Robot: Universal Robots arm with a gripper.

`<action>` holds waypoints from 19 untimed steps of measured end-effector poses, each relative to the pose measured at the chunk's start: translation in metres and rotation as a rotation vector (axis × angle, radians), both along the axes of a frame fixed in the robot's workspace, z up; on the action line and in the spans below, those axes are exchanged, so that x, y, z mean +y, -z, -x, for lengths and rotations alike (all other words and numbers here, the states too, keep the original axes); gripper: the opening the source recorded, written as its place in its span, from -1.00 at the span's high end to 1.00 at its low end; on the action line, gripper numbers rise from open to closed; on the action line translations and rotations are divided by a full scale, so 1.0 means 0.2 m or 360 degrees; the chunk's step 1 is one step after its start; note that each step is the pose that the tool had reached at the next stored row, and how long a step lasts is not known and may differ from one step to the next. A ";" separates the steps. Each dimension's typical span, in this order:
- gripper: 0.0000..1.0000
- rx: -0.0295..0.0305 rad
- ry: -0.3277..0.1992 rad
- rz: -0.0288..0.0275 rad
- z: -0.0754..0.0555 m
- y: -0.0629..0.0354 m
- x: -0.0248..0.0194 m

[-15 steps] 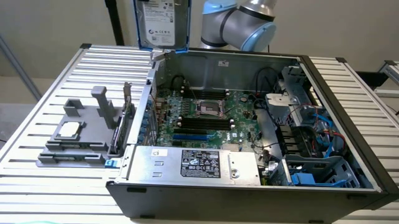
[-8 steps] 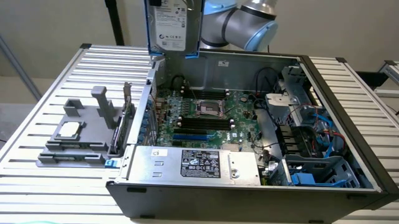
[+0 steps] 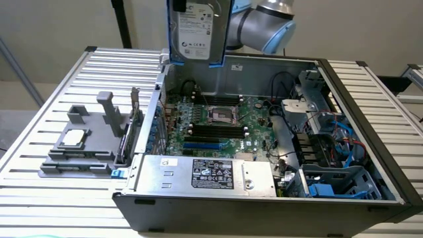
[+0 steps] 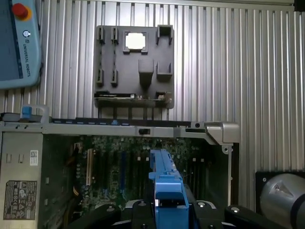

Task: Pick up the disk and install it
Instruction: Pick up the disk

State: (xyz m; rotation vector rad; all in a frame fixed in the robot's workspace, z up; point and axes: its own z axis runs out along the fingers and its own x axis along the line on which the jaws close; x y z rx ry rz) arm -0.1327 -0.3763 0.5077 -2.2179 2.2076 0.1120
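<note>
Gripper [image 4: 167, 212] pinching the disk [image 3: 198, 30] by its flat faces, disk upright w/ label facing the ext. cam, high above the open PC case [image 3: 264, 213], near its far wall

the disk [image 3: 198, 29] is silver-grey with a white label printed in black, edged by bright blue rails. the gripper [image 4: 167, 206] is black. the worktop [image 3: 59, 89] is pale silver, striped with dark grooves. the fixture [image 3: 73, 168] is dark grey, the chip [image 3: 73, 138] shiny silver. the computer case [image 3: 264, 218] is black outside, and its motherboard [image 3: 231, 124] is green with black and blue slots. the power supply [image 3: 165, 173] is silver with a black-and-white label. the teach pendant [image 4: 19, 52] is pale blue-grey with a red button [image 4: 20, 10].
</note>
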 end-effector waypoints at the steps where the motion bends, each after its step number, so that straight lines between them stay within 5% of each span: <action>1: 0.35 0.00002 0.0000 0.00001 -0.02 0.000 -0.008; 19: 0.35 0.00058 0.0000 0.00000 -0.43 0.000 -0.117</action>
